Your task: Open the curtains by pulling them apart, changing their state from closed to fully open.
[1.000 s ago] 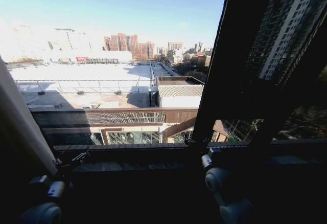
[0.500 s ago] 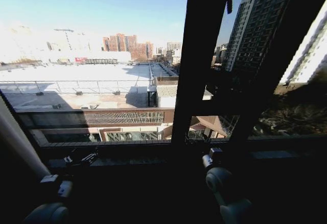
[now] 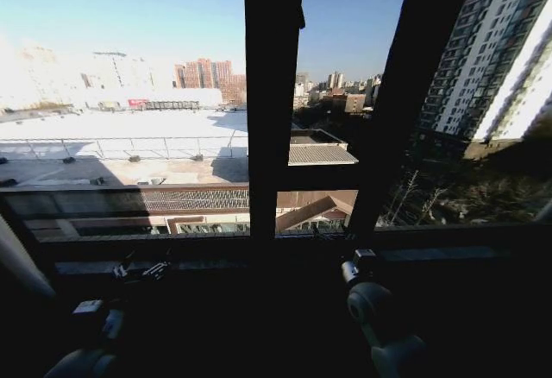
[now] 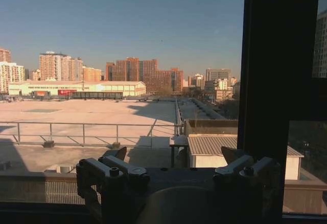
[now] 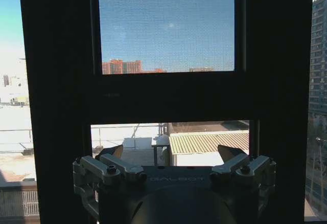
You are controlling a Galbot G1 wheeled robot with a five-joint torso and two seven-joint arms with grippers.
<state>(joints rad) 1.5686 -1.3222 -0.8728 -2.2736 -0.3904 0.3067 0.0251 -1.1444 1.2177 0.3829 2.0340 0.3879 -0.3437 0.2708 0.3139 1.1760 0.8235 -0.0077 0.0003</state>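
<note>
Nearest the camera, both arms are seen held low below the window sill (image 3: 448, 253). The left gripper (image 3: 142, 269) is raised just under the sill on the left; in its wrist view the jaws stand apart with nothing between them. The right gripper (image 3: 360, 259) is held near the middle of the sill, likewise with jaws apart and empty in its wrist view. Neither is in contact with fabric, so both are judged to be idle.

The curtains (image 3: 15, 257) are noted as a pale strip at the far left edge of the head view, probably one panel gathered to the side; its shape is hard to make out in shadow. The right-hand panel cannot be placed.

Beyond, dark window frame bars (image 3: 272, 93) are crossed by clear glass, with a flat rooftop (image 3: 129, 128) and tower blocks (image 3: 509, 50) outside. The glass being uncovered, the task is judged close to complete.
</note>
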